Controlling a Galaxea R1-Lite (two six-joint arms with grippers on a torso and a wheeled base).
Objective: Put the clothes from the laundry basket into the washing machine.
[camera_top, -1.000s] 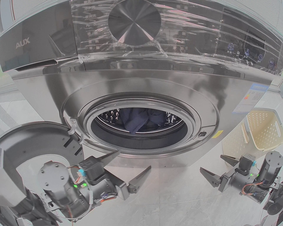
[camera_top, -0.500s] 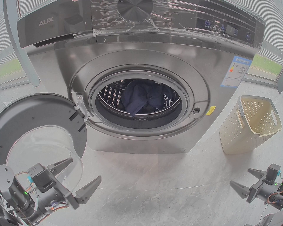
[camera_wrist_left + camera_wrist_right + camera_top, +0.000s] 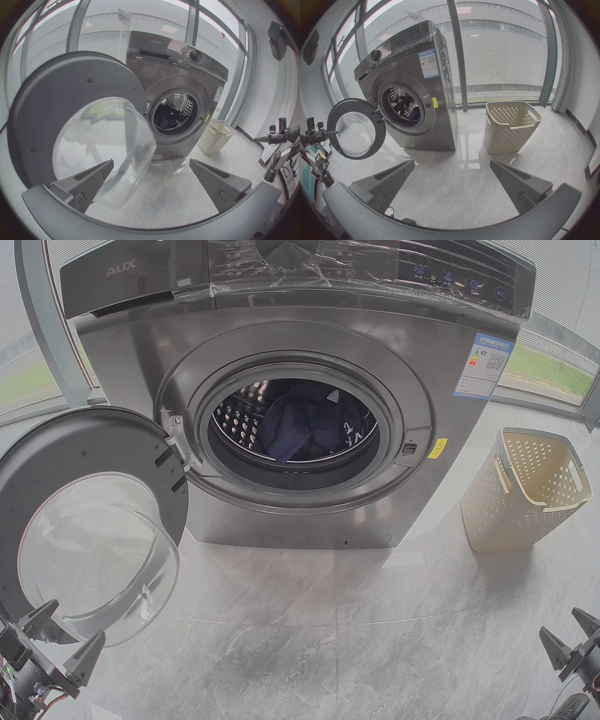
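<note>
Two pincers sit lowest in the head view, both spread wide and holding nothing: the left pincer [image 3: 69,626] in the bottom left corner, the right pincer [image 3: 560,624] at the bottom right edge. Between them runs bare grey floor [image 3: 337,627]. Just beyond the left pincer, filling the left side of the frame, the machine's round door [image 3: 94,440] stands wide open on its hinge, its clear glass bowl [image 3: 94,552] bulging toward the camera. Farther back on the right, the cream laundry basket [image 3: 494,515] stands upright on the floor. It is just beside the machine's right corner and well apart from the right pincer. What shows of its inside is perforated wall with no cloth, though its bottom is hidden. Farthest, across the upper centre, is the washing machine [image 3: 300,321]. Inside its drum lie the clothes [image 3: 300,424], a dark blue bundle resting against the front lip.

Judging by that, the loading step looks finished or nearly so. The next move calls for a check of the basket's bottom. If a piece lies there, the right pincer must go over the rim and down. If not, the left pincer is best placed to push the door shut, pressing on the grey ring, not the glass.
</note>
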